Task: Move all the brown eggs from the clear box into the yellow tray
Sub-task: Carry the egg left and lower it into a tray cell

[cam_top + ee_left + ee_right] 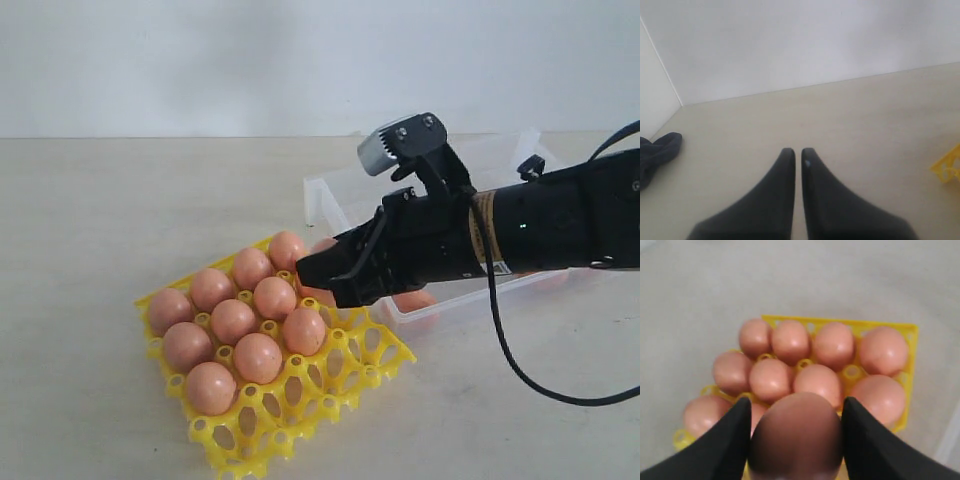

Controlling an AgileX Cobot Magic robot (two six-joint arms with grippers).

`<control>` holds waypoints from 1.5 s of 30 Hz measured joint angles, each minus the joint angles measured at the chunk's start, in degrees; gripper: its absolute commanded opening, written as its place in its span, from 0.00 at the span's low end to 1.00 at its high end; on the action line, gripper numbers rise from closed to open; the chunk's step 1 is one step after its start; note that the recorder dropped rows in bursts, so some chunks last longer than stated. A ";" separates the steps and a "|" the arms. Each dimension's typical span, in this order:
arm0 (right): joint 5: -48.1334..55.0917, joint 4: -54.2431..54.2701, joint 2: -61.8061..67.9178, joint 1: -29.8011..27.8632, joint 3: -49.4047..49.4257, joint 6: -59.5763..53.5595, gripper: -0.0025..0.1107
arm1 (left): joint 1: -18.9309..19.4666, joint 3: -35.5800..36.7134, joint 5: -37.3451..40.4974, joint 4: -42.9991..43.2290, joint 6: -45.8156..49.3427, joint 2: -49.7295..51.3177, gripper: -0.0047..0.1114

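Holding one brown egg (797,432) above yellow tray (910,335)

Eleven brown eggs (233,321), smooth and orange-brown, sit in the cups of the yellow tray (340,365), filling its far and left rows. The near right cups are open lattice. The tray lies flat on the desk (80,220), just beside the clear box (325,205). A held egg (797,435) hangs over the tray, clamped in the right pincer (796,402). A further egg (415,300) shows through the box's near wall.
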 measured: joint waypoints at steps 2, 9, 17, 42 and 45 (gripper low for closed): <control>5.09 0.00 0.00 0.12 0.00 -0.39 0.02 | 0.00 0.00 0.00 0.00 0.00 0.00 0.08; 8.73 0.00 0.00 0.12 0.00 -0.54 0.02 | 0.00 0.00 0.00 0.00 0.00 0.00 0.08; 8.07 2.38 3.56 0.12 -0.32 -0.65 0.02 | 0.00 0.00 0.00 0.00 0.00 0.00 0.08; 7.45 12.69 8.46 0.12 -0.43 -12.02 0.02 | 0.00 0.00 0.00 0.00 0.00 0.00 0.08; 7.45 12.69 8.77 0.12 -0.43 -12.12 0.02 | 0.00 0.00 0.00 0.00 0.00 0.00 0.08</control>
